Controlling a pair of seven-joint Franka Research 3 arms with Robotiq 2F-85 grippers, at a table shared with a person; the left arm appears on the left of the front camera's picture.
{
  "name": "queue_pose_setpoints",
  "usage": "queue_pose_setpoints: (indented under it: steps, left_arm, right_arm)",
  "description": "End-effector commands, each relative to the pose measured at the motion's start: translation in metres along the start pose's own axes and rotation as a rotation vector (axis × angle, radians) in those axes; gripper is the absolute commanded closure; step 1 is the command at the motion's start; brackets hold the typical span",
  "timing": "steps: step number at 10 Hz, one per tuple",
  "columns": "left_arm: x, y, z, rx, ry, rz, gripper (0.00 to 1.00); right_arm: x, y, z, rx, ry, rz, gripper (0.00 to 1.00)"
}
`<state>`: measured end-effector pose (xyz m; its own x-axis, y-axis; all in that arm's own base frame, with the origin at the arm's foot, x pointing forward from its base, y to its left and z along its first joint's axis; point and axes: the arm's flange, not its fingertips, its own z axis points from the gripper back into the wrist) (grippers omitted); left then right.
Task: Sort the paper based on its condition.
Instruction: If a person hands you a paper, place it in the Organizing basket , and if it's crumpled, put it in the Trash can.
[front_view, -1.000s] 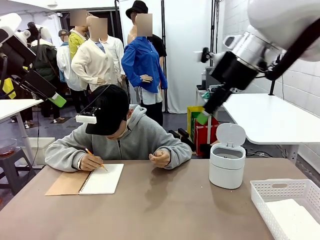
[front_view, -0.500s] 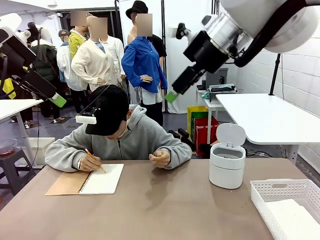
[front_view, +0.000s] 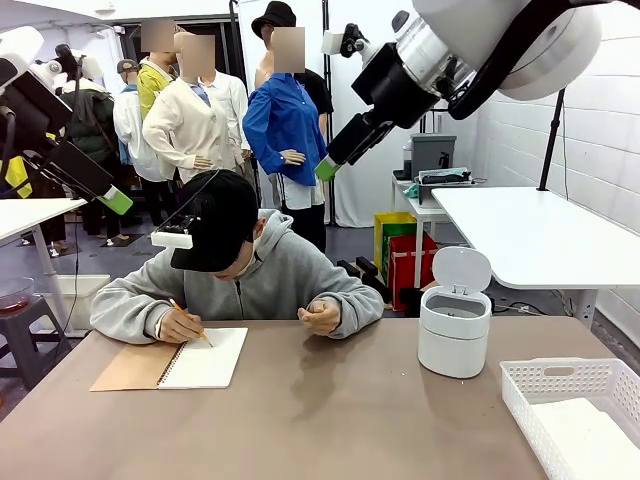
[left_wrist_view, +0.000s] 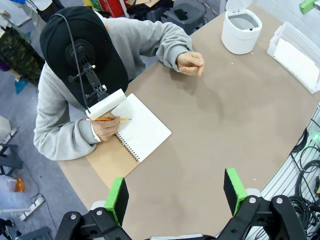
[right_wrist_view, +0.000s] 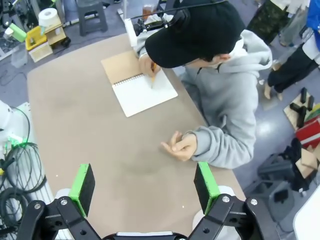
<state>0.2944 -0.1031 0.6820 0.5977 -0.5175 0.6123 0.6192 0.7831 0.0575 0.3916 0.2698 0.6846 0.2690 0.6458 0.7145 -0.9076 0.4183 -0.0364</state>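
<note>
Above table (front_view: 300, 420), both grippers (left_wrist_view: 175, 192) (right_wrist_view: 144, 184) high, fingers apart (person's hand (front_view: 183, 325) writing in notebook (front_view: 205, 358)).

A: What marks the right arm (front_view: 500, 45)?
B: Glossy white rounded shells, a silver ring at the wrist, black cable alongside; its black right gripper (right_wrist_view: 145, 185) carries green pads.

A: And the person (front_view: 245, 270)?
B: Grey hooded sweatshirt, black cap, white device clipped to the cap with a black cable.
</note>
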Motion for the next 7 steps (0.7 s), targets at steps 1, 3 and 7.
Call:
queue_pose_setpoints:
  steps: [1, 3, 7]
  left_arm:
    - [-0.0003, 0.0002, 0.0002, 0.003, 0.0, 0.001, 0.0]
    - [-0.0003, 0.0002, 0.0002, 0.003, 0.0, 0.001, 0.0]
    - [-0.0003, 0.0002, 0.0002, 0.003, 0.0, 0.001, 0.0]
  right_arm:
    - [0.002, -0.0036, -0.0027, 0.018, 0.045, 0.027, 0.0]
    - [0.0, 0.0, 0.0, 0.0, 0.0, 0.0, 0.0]
    - [0.0, 0.0, 0.0, 0.0, 0.0, 0.0, 0.0]
